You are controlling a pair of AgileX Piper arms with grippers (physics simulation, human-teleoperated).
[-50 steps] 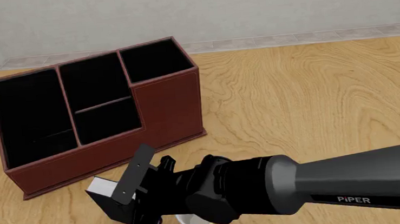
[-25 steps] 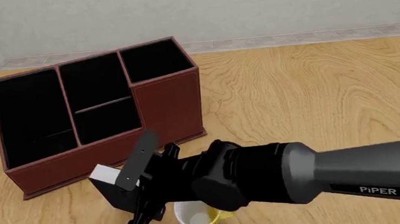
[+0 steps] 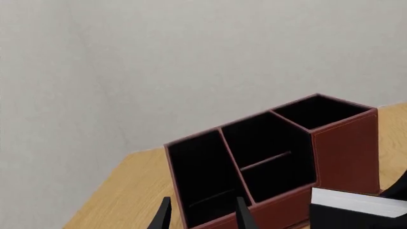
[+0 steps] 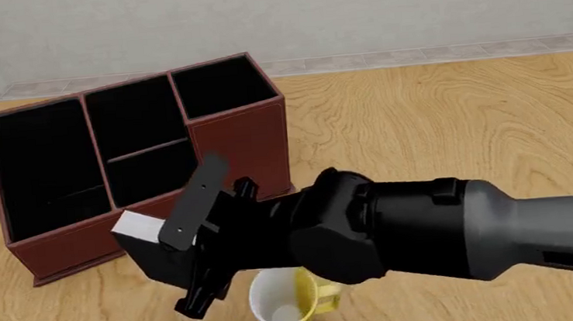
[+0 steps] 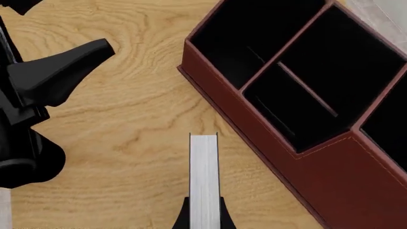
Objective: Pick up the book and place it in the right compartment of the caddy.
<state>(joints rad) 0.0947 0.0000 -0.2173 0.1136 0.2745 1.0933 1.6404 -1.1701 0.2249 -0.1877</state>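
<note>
The black book point(image 4: 154, 254) with a white page edge hangs in my right gripper point(image 4: 192, 248), lifted off the table just in front of the caddy's low front wall. The right wrist view shows its page edge point(image 5: 204, 176) between the two fingers. The reddish-brown caddy point(image 4: 244, 145) stands at the back left. Its right compartment point(image 4: 220, 84) is the small square slot behind the tall front wall, also seen in the left wrist view point(image 3: 318, 110). My left gripper point(image 3: 202, 219) is open and empty at the table's left front, away from the book point(image 3: 356, 210).
A white-and-yellow mug point(image 4: 284, 312) stands upright on the table just below my right arm. The caddy's wide slot point(image 4: 43, 162) and shelf-divided middle slot point(image 4: 144, 138) lie left of the right compartment. My left arm point(image 5: 38, 95) shows in the right wrist view.
My right gripper has lifted the book up and a little toward the caddy. More of the mug shows under the arm. The left gripper has shifted slightly further left at the left edge.
</note>
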